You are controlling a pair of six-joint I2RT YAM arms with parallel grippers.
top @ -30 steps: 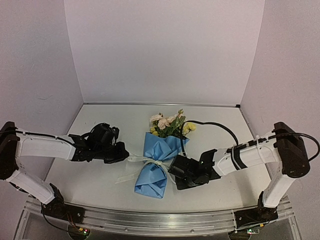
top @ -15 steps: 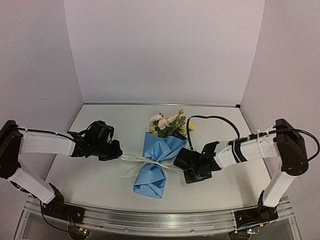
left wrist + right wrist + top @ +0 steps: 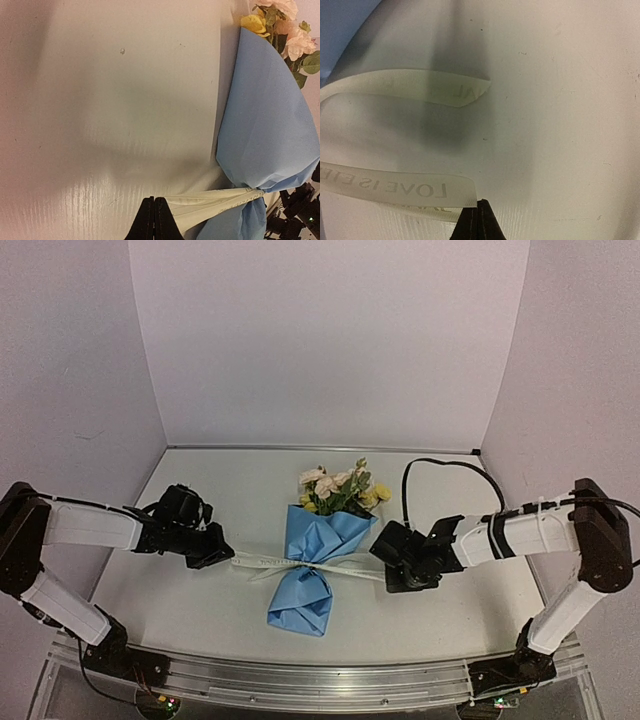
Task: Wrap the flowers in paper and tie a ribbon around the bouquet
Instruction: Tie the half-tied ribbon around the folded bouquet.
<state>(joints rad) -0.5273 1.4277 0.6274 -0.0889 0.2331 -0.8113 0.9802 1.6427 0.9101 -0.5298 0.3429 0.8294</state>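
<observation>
The bouquet lies mid-table, its flowers point(image 3: 335, 488) pointing away from me and topping a light blue paper point(image 3: 318, 532) cone. The cream ribbon point(image 3: 265, 563) circles the paper's pinched waist and stretches out to both sides. My left gripper point(image 3: 228, 558) sits left of the waist, shut on the ribbon's left strand. In the left wrist view the shut tips point(image 3: 154, 201) pinch the ribbon point(image 3: 215, 206) beside the paper point(image 3: 270, 125) and flowers point(image 3: 287, 22). My right gripper point(image 3: 384, 575) is right of the waist; its shut tips point(image 3: 477, 204) pinch the lettered ribbon point(image 3: 395, 187).
A loose ribbon end point(image 3: 425, 86) lies on the white table past the right gripper, with a corner of blue paper point(image 3: 340, 25) beyond it. White walls close in the table point(image 3: 200, 610) at the back and both sides. A black cable point(image 3: 440, 466) arcs above the right arm.
Both grippers have moved outward from the bouquet, left one leftward and right one rightward, drawing the ribbon strands out straighter. The bouquet has barely moved.
</observation>
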